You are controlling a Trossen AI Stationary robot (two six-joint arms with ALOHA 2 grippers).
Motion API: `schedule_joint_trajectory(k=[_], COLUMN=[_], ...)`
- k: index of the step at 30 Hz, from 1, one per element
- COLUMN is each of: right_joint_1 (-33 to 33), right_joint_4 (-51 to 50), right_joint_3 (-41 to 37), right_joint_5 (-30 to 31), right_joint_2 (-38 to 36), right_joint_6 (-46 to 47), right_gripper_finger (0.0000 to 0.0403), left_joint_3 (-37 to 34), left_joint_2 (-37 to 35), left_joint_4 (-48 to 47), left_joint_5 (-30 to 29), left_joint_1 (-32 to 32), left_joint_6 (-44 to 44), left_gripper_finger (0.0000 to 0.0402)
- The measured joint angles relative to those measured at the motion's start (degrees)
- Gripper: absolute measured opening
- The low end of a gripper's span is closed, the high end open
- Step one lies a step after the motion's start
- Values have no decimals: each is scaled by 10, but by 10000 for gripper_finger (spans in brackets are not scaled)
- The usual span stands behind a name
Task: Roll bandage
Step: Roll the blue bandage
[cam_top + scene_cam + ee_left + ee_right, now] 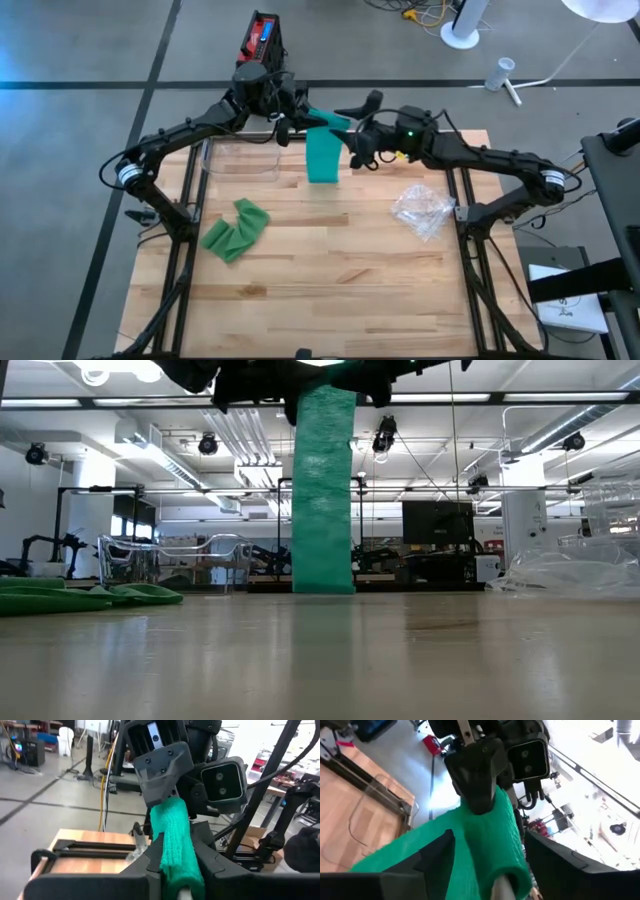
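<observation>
Green crepe-textured cloth bandage strip (323,158) at upper centre, matt and rough, crumpled green cloth bandage (236,229) at left, pale planked wooden tabletop (330,290) with smooth satin finish, crinkled glossy clear plastic wrapper (422,208) at right, clear glossy plastic tray (240,160) at upper left.

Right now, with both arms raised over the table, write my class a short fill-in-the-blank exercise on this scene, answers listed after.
1. The bandage held up between the two arms is ____ in colour.
2. Its free end hangs down to the ____ .
3. A second crumpled bandage lies on the table nearer the ____ arm.
4. The clear plastic wrapper lies nearer the ____ arm.

Missing words: green; table; left; right
</observation>
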Motion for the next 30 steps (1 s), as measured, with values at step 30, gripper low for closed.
schedule_joint_trajectory(k=[30], right_joint_1=[4], right_joint_4=[14], right_joint_3=[5], right_joint_5=[-1], right_joint_2=[-9], right_joint_6=[109], right_gripper_finger=[108], left_joint_3=[0], left_joint_2=[-22], left_joint_4=[-28], left_joint_5=[-26], left_joint_1=[13], left_joint_6=[158], left_gripper_finger=[160])
